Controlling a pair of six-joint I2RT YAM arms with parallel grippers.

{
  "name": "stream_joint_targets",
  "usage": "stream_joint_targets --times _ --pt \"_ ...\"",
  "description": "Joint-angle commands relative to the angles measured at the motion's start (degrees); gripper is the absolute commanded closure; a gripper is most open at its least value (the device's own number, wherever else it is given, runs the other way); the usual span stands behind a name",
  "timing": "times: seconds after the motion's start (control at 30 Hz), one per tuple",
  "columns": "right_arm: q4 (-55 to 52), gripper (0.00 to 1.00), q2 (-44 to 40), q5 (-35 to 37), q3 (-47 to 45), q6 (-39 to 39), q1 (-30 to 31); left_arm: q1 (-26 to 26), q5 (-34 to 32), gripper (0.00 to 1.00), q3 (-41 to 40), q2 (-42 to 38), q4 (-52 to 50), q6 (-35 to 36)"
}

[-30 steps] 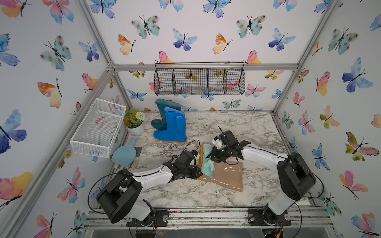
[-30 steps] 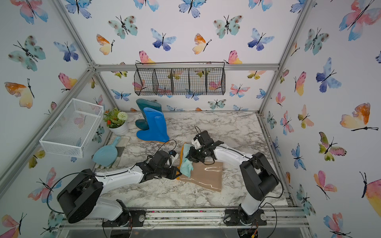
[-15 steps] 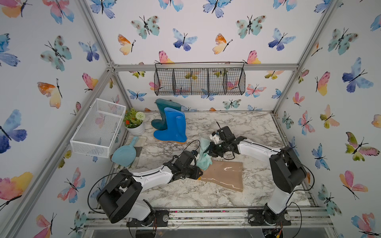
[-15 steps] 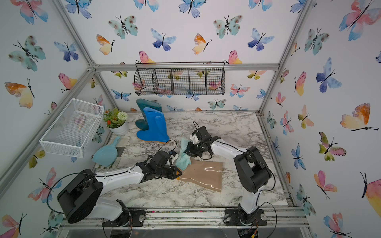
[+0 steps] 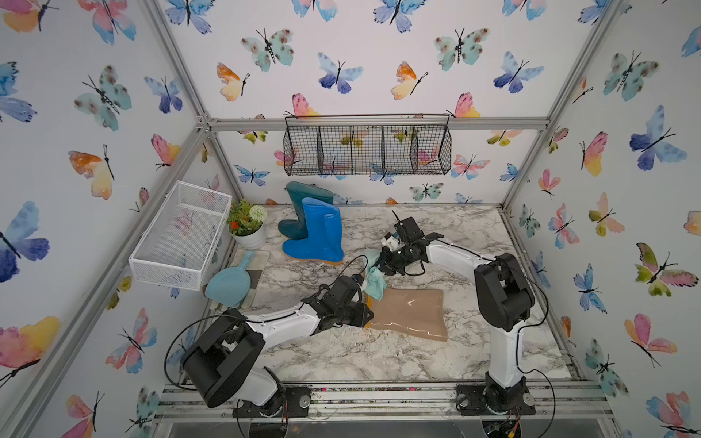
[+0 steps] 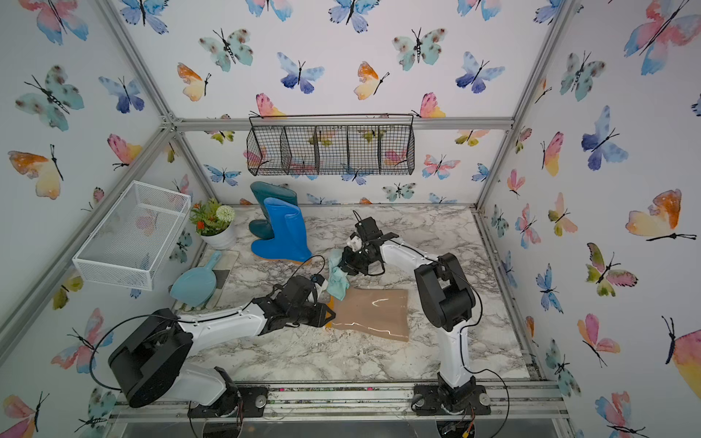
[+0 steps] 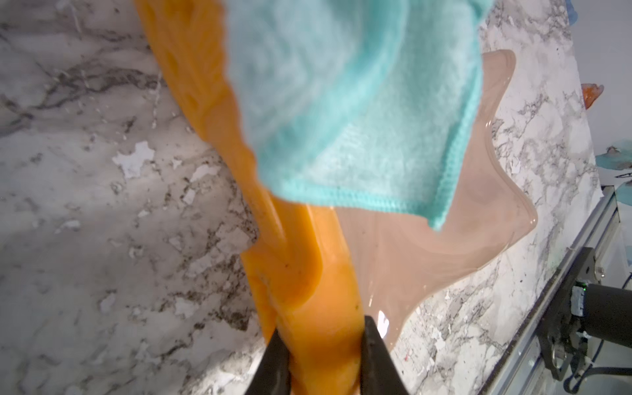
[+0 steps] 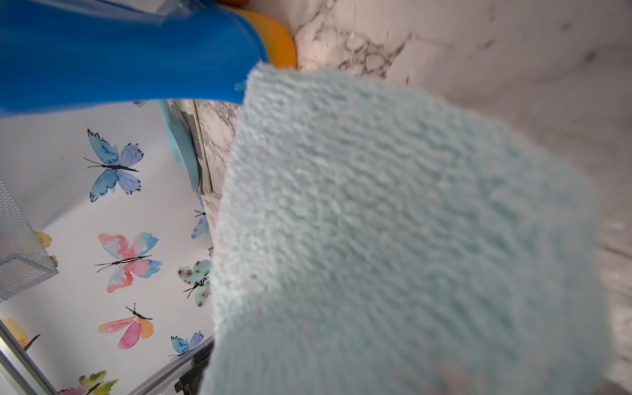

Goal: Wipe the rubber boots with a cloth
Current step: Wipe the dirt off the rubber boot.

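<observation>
Here the glossy beige rubber boot [image 5: 411, 314] lies on its side on the grey-veined marble tabletop [image 5: 341, 356]. Its shaft runs across the table from the orange-yellow sole [image 7: 294, 273] at the robot's left to the open mouth at its right. The pale aqua-green fuzzy cloth [image 5: 375, 280] hangs over the sole end, at the boot's far corner; whether its hem touches the rubber cannot be told. The right gripper [image 5: 384, 263], just beyond that corner, is closed on the cloth's top. The left gripper [image 7: 325, 342] has its jaws clamped on the sole's edge, pinning the boot. So the wipe likely runs down and rightward along the shaft, a stroke for the right arm. The bright blue rubber boot [image 5: 315, 235] and dark teal rubber boot [image 5: 303, 197] stand upright close together, at the far left.
</observation>
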Motion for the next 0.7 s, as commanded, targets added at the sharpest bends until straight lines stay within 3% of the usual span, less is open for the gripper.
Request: stream_joint_targets --times 0.0,0.23,0.4,0.57,0.6,0.67 --pt "-0.1 0.99 -0.8 4.7 0.7 -2.5 -1.3 -1.6 3.0 1.0 0.1 2.0 -2.2 3.2" --pt "3.6 0.99 -12.3 7.3 -22.1 -2.0 -2.7 -1.5 2.0 1.0 0.8 3.0 -3.1 3.7" --pt "2.3 0.99 -19.9 7.6 -34.8 -3.5 -13.9 -1.1 1.6 1.0 5.5 6.3 -6.5 7.6" --pt "-6.1 0.99 -26.3 11.6 -36.1 -10.3 -24.3 -0.9 1.0 1.0 10.6 9.2 -10.5 9.9" --pt "-7.3 0.99 -27.7 12.0 -35.8 -11.1 -25.8 -0.9 0.4 0.98 11.3 8.9 -11.0 10.1" --pt "-9.0 0.99 -30.6 12.8 -34.5 -12.0 -27.7 -1.0 -1.0 0.78 12.4 7.6 -12.6 10.8"
